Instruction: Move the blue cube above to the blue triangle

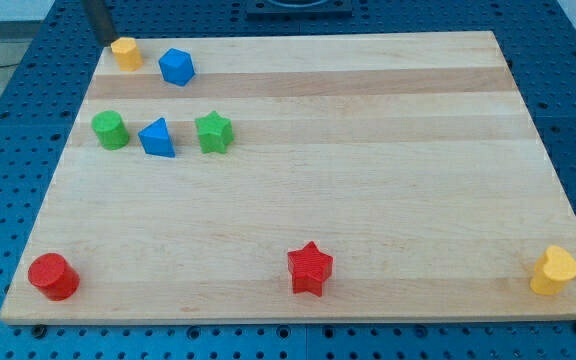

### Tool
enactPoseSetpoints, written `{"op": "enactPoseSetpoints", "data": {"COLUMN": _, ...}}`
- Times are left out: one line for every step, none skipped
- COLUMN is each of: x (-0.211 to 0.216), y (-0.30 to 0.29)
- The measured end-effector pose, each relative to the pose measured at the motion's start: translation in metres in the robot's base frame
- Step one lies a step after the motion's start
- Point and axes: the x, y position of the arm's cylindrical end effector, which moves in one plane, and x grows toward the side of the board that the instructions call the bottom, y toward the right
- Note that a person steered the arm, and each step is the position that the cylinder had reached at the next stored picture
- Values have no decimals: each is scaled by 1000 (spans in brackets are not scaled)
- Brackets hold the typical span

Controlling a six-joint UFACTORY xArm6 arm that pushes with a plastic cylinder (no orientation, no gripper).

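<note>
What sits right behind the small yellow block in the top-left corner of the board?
My tip, the dark rod's lower end, stands just behind the yellow block, at its upper-left edge. Whether they touch cannot be told. The blue cube lies to the block's right, above the blue triangle.

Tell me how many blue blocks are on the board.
2: the blue cube near the view's top left, and the blue triangle below it, between two green blocks. None seems hidden.
</note>
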Motion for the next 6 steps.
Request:
{"op": "enactPoseSetpoints", "data": {"x": 34, "y": 28}}
{"op": "enactPoseSetpoints", "data": {"x": 88, "y": 54}}
{"op": "enactPoseSetpoints", "data": {"x": 113, "y": 68}}
{"op": "enactPoseSetpoints", "data": {"x": 109, "y": 42}}
{"op": "enactPoseSetpoints", "data": {"x": 77, "y": -7}}
{"op": "enactPoseSetpoints", "data": {"x": 23, "y": 13}}
